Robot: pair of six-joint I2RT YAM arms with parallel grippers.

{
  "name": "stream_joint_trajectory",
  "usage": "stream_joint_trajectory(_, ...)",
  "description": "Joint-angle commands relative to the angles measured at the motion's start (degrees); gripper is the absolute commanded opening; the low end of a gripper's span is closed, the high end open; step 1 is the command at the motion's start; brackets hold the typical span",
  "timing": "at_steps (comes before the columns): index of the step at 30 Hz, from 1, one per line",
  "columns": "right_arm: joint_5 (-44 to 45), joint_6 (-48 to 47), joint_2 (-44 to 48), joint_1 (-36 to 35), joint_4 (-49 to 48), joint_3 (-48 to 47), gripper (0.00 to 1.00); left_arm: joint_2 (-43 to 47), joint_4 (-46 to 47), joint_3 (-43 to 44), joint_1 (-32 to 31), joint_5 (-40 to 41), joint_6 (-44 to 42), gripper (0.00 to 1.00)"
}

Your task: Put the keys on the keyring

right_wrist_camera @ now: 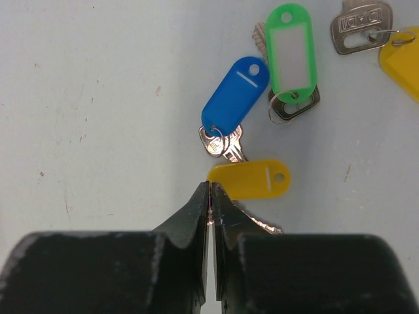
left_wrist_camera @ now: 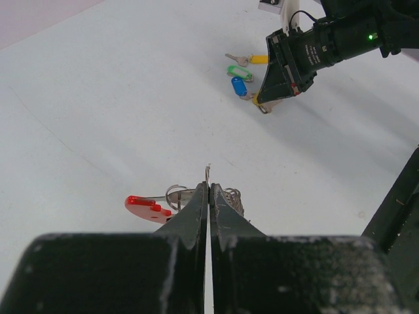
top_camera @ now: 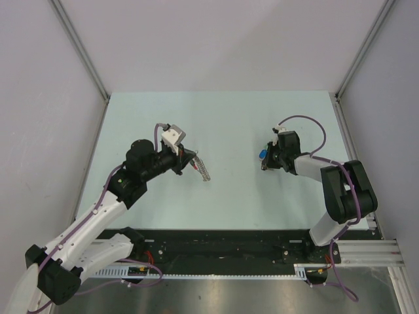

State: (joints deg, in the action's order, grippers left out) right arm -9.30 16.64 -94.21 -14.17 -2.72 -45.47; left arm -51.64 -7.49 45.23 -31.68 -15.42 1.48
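Note:
My left gripper (left_wrist_camera: 209, 186) is shut on a thin metal ring of the keyring. The keyring's red tag (left_wrist_camera: 147, 208) sticks out to the left of the fingers and its silvery chain (left_wrist_camera: 232, 196) to the right. In the top view the chain (top_camera: 203, 169) hangs by the left gripper (top_camera: 192, 159). My right gripper (right_wrist_camera: 209, 186) is shut, pinching at the end of a yellow-tagged key (right_wrist_camera: 252, 178) whose blade runs under the right finger. A blue-tagged key (right_wrist_camera: 234, 96), a green-tagged key (right_wrist_camera: 291, 52) and a second yellow-tagged key (right_wrist_camera: 402, 59) lie just beyond on the table.
The key cluster also shows in the left wrist view (left_wrist_camera: 240, 82), far from the keyring, with my right gripper (left_wrist_camera: 265, 101) beside it. The pale table (top_camera: 216, 118) has grey walls on three sides. A black rail (top_camera: 222, 245) runs along the near edge.

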Motion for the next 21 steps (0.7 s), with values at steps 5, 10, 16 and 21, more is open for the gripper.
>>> stream_joint_trajectory(5, 3.31, -1.61, 4.81, 0.2, 2.54, -2.16, 0.0, 0.92, 1.77, 3.02, 0.48, -1.19, -0.77, 0.0)
stream_joint_trajectory(10, 9.2, -1.61, 11.06, 1.34, 6.76, -2.16, 0.0, 0.92, 1.69, 3.02, 0.48, -1.28, -0.68, 0.0)
stream_joint_trajectory(16, 17.91, -1.09, 17.13, 1.78, 9.84, -2.16, 0.0, 1.1, 1.51, 3.11, 0.57, -1.54, -0.77, 0.0)
stream_joint_trajectory(21, 17.91, 1.19, 16.78, 1.08, 13.09, -1.9, 0.0, 1.19, 1.42, 3.19, 0.57, -1.63, -0.68, 0.0)
